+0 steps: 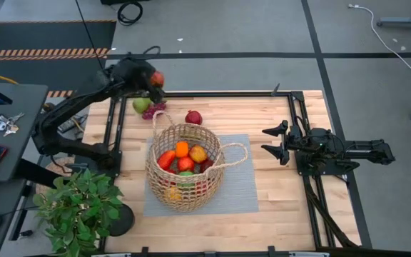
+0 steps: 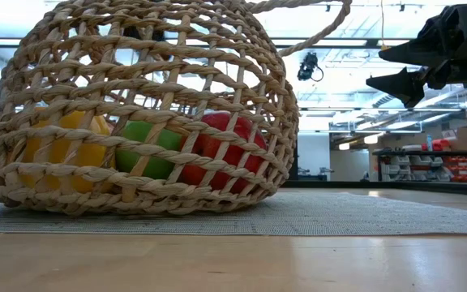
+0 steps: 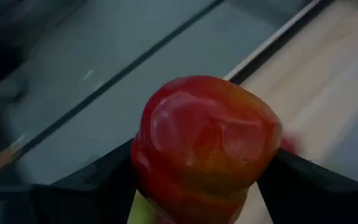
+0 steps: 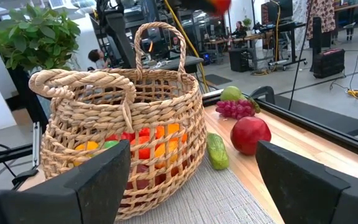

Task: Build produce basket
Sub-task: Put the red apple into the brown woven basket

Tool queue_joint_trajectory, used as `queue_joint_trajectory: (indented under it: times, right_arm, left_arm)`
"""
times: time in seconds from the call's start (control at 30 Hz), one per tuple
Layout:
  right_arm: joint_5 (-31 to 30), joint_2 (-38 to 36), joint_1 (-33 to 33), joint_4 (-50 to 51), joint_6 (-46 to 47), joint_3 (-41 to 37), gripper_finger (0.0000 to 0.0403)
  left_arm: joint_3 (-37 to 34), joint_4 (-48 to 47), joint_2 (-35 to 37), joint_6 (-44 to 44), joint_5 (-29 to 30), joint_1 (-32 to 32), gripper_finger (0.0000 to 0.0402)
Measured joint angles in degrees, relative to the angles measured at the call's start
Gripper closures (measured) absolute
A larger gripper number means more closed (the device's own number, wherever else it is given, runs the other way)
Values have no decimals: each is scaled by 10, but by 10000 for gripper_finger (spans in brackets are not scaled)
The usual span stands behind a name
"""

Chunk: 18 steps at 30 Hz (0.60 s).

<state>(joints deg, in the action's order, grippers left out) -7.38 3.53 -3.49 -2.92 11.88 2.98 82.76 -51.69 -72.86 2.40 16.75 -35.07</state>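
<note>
Left gripper (image 1: 155, 80) clamped on a red apple (image 1: 157, 78), raised above the table's far-left edge; basket (image 1: 164, 139) toward mid-table, nearer this arm; right gripper (image 1: 276, 141) idle, fingers spread, empty.

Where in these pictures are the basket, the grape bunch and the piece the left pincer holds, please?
basket (image 1: 164, 135): high view, bare woven rim on its far-left side.
grape bunch (image 4: 235, 108): right wrist view, middle of the purple cluster.
red fruit (image 3: 207, 146): left wrist view, its front face, gripped in the left pincer (image 1: 155, 78).
</note>
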Motion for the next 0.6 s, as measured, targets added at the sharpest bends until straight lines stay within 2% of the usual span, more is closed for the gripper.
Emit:
queue_joint_trajectory:
  times: [0.3, 0.6]
  right_arm:
    - [0, 0, 0, 0, 0, 0, 54]
    - [0, 0, 0, 0, 0, 0, 54]
  left_arm:
    - [32, 130, 20, 11, -158, 113, 120]
    - [32, 239, 20, -72, -170, 237, 117]
